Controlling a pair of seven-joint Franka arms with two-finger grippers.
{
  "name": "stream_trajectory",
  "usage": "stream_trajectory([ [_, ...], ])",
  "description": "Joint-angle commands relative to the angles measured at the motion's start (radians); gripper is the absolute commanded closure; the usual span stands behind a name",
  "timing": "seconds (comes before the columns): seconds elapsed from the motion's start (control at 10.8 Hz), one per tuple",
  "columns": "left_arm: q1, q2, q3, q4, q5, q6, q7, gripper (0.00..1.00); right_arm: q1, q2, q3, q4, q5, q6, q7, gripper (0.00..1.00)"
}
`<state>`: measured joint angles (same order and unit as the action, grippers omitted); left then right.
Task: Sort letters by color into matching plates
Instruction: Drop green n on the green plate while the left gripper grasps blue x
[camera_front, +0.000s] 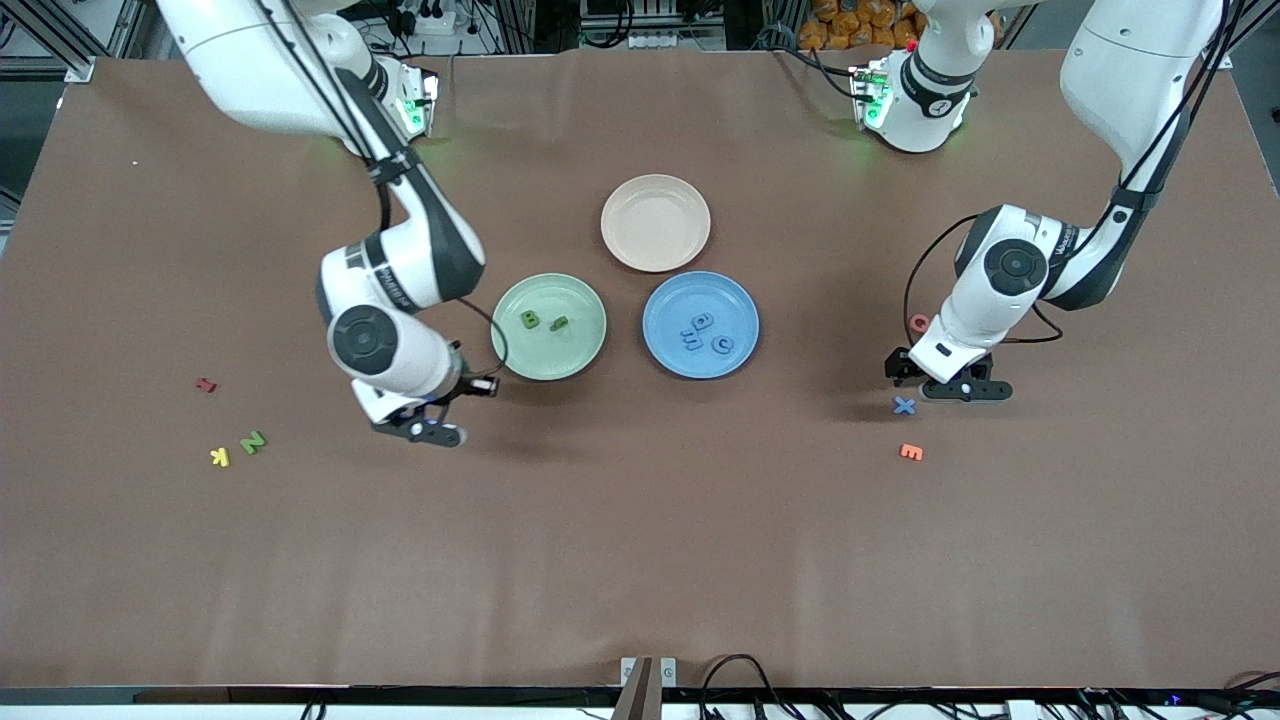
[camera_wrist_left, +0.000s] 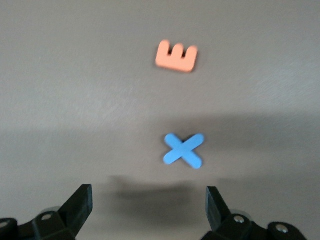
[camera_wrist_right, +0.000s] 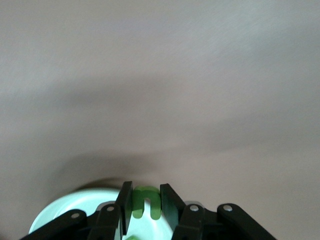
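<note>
My right gripper (camera_front: 428, 428) is shut on a green U (camera_wrist_right: 145, 201), held over the table just off the edge of the pale green plate (camera_front: 572, 356), which also shows under the fingers in the right wrist view (camera_wrist_right: 55, 215). A green B (camera_front: 530, 320) and one more green letter (camera_front: 559, 322) lie in that plate. The blue plate (camera_front: 680, 298) holds three blue letters (camera_front: 705, 333). A blue X (camera_front: 904, 405) (camera_wrist_left: 183, 150) lies on the table. My left gripper (camera_front: 942, 383) (camera_wrist_left: 148, 195) hangs open just beside it. A green N (camera_front: 253, 441) lies toward the right arm's end.
An empty beige-pink plate (camera_front: 655, 222) sits farther from the front camera than the two coloured plates. An orange E (camera_front: 911, 452) (camera_wrist_left: 176, 56) lies nearer than the X, and a red O (camera_front: 919, 323) by the left arm. A yellow K (camera_front: 220, 457) and a red letter (camera_front: 206, 384) lie near the N.
</note>
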<state>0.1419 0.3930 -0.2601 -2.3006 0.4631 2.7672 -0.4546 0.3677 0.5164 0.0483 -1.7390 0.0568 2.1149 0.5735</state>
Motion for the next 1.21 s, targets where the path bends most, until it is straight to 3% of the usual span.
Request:
stream_trajectory([
  [0.0,-0.007,0.023,0.004,-0.013,-0.027,0.136,0.04,0.0,0.092,-0.01,-0.007,-0.024,-0.002,-0.021,-0.004,0.76],
  [0.19,-0.007,0.061,0.006,-0.014,-0.027,0.228,0.04,0.0,0.134,0.0,-0.002,-0.027,0.0,-0.027,-0.004,0.76],
  [0.93,-0.005,0.092,0.027,0.006,-0.015,0.238,0.045,0.0,0.224,0.028,-0.002,-0.063,-0.002,-0.023,-0.004,0.76],
  [1.02,-0.007,0.095,0.029,0.007,-0.014,0.238,0.045,0.0,0.223,0.028,-0.001,-0.062,-0.002,-0.024,-0.004,0.63],
  [1.12,-0.007,0.098,0.029,0.009,-0.014,0.238,0.045,0.03,0.223,0.025,-0.002,-0.062,-0.002,-0.026,-0.003,0.01],
])
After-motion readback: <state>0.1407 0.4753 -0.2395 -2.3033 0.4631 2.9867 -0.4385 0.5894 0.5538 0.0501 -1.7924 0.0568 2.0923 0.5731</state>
